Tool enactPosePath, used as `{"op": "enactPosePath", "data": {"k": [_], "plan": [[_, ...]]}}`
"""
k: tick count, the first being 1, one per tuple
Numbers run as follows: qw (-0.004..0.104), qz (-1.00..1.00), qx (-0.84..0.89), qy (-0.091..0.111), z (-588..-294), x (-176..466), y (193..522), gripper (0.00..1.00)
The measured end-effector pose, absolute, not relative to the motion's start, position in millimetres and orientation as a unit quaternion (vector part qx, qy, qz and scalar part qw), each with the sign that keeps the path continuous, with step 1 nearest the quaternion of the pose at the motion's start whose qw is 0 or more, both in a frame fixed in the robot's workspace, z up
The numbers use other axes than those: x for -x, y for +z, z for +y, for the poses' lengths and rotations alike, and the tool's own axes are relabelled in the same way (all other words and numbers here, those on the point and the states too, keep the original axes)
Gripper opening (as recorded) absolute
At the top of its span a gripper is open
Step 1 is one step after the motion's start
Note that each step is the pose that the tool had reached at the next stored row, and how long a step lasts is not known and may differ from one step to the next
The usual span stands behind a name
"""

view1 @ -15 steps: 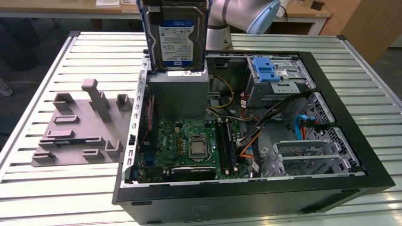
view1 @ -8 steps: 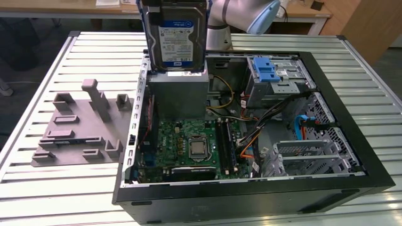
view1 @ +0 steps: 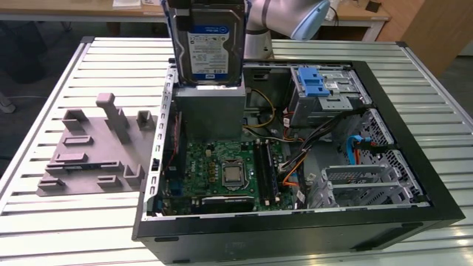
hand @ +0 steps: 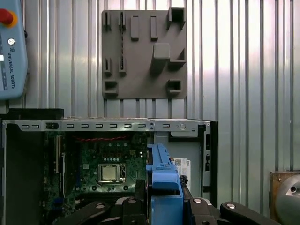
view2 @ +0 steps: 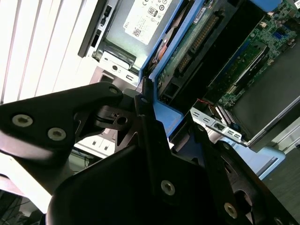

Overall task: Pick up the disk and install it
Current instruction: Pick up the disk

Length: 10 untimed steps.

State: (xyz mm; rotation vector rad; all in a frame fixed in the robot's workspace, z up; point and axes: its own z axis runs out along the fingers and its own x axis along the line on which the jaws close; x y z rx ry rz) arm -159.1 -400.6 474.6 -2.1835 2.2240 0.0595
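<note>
Exterior view, slatted metal table [view1: 44, 83], wooden desk [view1: 66, 8] behind, disk [view1: 209, 47] over computer case [view1: 296, 233], second wrist view, pincer [view2: 171, 115] clamped on disk

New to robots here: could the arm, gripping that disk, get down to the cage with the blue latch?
Probably yes: the case is open on top, nothing covers the cage, and the gripper holds the disk aloft.
</note>
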Motion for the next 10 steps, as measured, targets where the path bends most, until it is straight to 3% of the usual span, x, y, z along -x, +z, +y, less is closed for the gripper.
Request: {"op": "enactPosePath", "data": {"k": [10], "plan": [[0.012,0.714,0.7,0.02,-402.7,149.1,474.7,0.36]]}}
